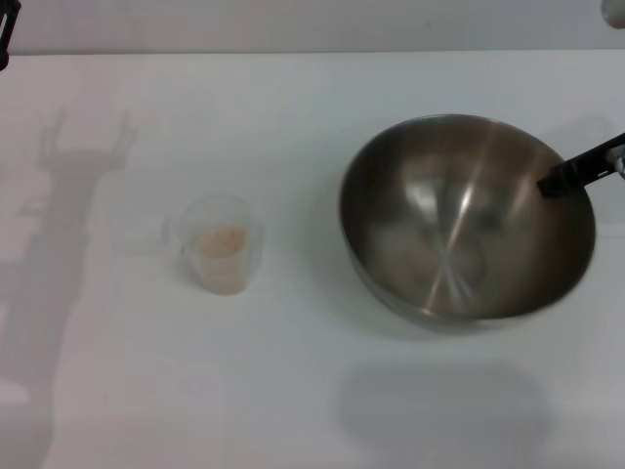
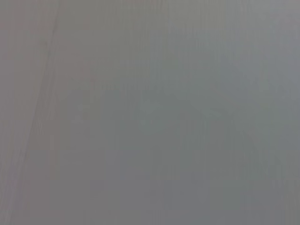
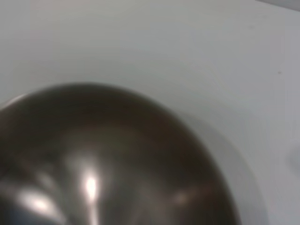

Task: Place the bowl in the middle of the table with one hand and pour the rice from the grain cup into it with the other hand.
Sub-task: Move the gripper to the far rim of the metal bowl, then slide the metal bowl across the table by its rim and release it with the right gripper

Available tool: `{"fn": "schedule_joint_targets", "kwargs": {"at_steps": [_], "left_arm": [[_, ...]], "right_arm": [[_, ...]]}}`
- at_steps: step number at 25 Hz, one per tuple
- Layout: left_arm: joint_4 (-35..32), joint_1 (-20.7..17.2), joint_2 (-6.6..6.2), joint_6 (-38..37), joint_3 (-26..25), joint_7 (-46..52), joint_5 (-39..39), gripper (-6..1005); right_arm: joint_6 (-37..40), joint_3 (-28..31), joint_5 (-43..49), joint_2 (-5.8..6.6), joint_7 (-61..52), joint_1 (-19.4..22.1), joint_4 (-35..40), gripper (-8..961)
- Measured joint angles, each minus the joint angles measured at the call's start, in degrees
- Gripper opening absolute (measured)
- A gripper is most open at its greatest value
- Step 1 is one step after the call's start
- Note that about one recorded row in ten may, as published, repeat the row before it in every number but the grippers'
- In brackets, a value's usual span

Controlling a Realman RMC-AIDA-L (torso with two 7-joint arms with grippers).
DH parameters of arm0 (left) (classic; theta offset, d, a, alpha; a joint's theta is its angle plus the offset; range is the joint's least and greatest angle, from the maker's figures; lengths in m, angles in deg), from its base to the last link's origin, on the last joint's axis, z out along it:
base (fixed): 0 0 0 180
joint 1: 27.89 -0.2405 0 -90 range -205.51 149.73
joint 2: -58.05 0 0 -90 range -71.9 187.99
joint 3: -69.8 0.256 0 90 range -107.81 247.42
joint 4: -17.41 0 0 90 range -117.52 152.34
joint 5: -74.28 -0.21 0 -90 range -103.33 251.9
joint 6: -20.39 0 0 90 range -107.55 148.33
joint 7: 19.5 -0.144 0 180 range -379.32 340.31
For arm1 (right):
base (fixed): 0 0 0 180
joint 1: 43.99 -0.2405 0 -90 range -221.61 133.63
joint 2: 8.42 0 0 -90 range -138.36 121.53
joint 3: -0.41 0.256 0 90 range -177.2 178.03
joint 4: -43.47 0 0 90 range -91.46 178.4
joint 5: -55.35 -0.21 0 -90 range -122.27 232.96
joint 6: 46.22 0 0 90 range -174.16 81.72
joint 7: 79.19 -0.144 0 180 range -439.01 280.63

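Observation:
The steel bowl [image 1: 459, 225] is on the right side of the white table [image 1: 293, 117], tilted, and it rests on the tabletop. My right gripper [image 1: 559, 184] is closing on the bowl's right rim, with one black finger [image 1: 576, 168] reaching inside. The bowl's inside fills the lower part of the right wrist view [image 3: 93, 168]. The clear grain cup [image 1: 220, 244] stands upright left of centre with pale rice [image 1: 223, 250] in it. My left gripper [image 1: 5, 34] shows only as a dark edge at the far left corner.
The left wrist view shows only a plain grey surface. The left arm's shadow falls on the table left of the cup.

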Motion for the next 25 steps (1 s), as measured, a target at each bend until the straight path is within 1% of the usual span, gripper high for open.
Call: {"fn": "schedule_joint_targets", "kwargs": {"at_steps": [3, 6, 8, 10, 11, 16, 21, 25], "left_arm": [[0.0, 0.0, 0.0, 0.0, 0.0, 0.0, 0.0, 864], [0.0, -0.2, 0.0, 0.0, 0.0, 0.0, 0.0, 864], [0.0, -0.2, 0.0, 0.0, 0.0, 0.0, 0.0, 864], [0.0, -0.2, 0.0, -0.1, 0.0, 0.0, 0.0, 864], [0.0, -0.3, 0.0, -0.1, 0.0, 0.0, 0.0, 864], [0.0, -0.4, 0.0, -0.2, -0.1, 0.0, 0.0, 864], [0.0, -0.4, 0.0, -0.3, -0.7, 0.0, 0.0, 863], [0.0, -0.4, 0.0, -0.5, -0.8, 0.0, 0.0, 863]], "right_arm": [[-0.2, 1.1, 0.0, 0.01, -0.1, 0.0, 0.4, 144], [-0.3, 3.0, -0.4, -0.01, -0.1, 0.1, 1.4, 57], [-0.5, 4.3, -2.4, 0.06, 0.7, 0.1, 1.9, -1], [-1.1, 5.4, -6.1, 0.35, 1.8, 0.3, 2.3, 3], [-2.0, 6.3, -9.9, 0.57, 3.4, 0.5, 2.7, 5], [-3.3, 6.7, -13.8, 0.63, 6.3, 0.5, 2.6, 6], [-5.6, 5.8, -14.2, -0.78, 10.7, -0.8, 0.4, 6], [-6.2, 2.3, -14.2, -1.28, 12.1, -1.2, -0.3, 7]]}}
